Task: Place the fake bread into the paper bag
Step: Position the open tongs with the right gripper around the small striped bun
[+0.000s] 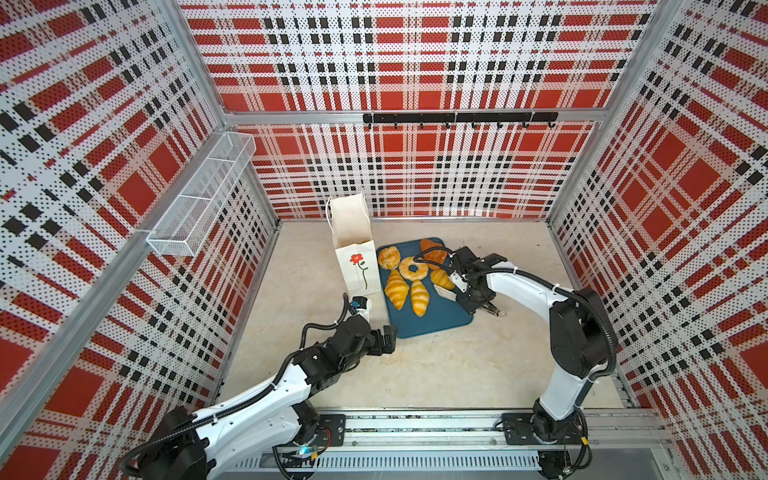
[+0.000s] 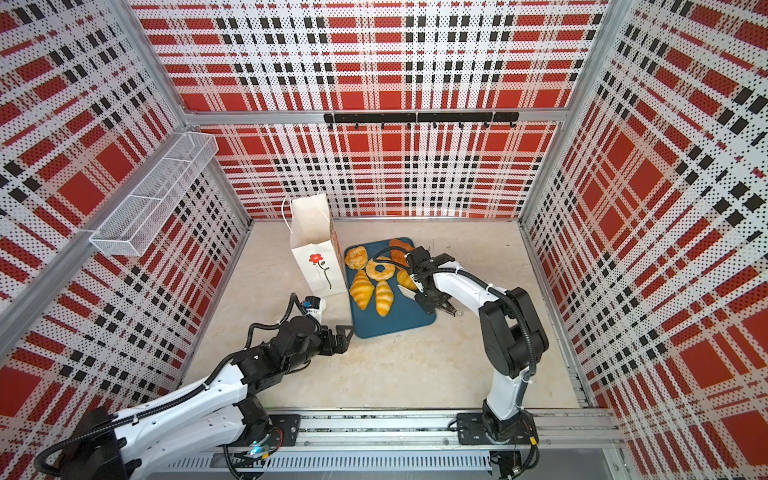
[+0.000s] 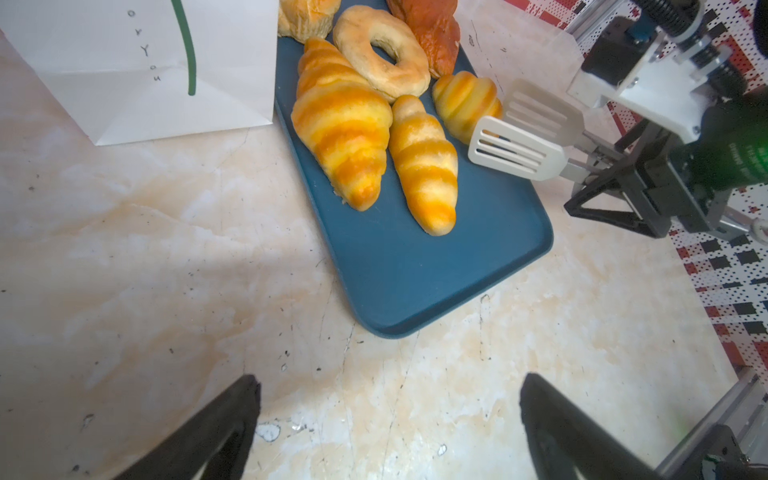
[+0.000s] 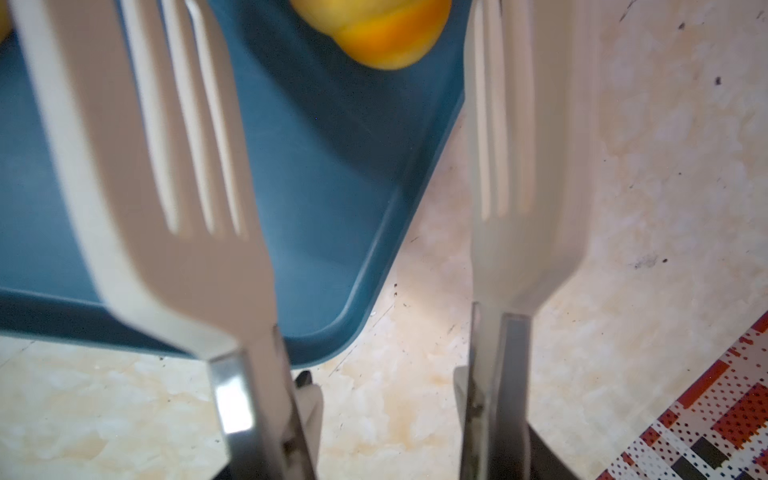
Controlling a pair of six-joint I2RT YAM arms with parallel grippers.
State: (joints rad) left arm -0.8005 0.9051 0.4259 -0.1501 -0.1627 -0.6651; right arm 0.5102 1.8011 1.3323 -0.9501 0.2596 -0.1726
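the paper bag (image 1: 357, 266) is stood upright on the tabletop (image 1: 415, 374), mouth open at the top, just beside the left edge of a blue tray (image 1: 432, 322). whether bag and tray are actually touching can't be told. only the bag's pale inner walls are seen through the mouth, and the bottom can't be made out.

the fake bread (image 2: 361, 286) that's visible is all found on the tray, six pieces counted:
- a round bun (image 1: 388, 257) is sat at the far corner nearest the bag
- a ring doughnut (image 1: 404, 270) is right next to it
- a darker brown piece (image 1: 428, 248) is at the far edge
- a big croissant (image 1: 397, 289), a slimmer croissant (image 1: 419, 297) and a small croissant (image 1: 441, 279) are laid side by side

the right hand (image 1: 469, 297) is clamped round the handles of a pair of tongs (image 3: 515, 151) with pale slotted blades. the blades are spread apart just beside the small croissant, with nothing pinched between them. in the right wrist view one blade is seen over the tray and the other over the tabletop past the rim.

the left hand (image 3: 388, 382) is spread fully wide with nothing in it, held over the tabletop near the tray's near left corner.

a white mesh basket (image 1: 199, 195), split into compartments, is hung on the left wall.
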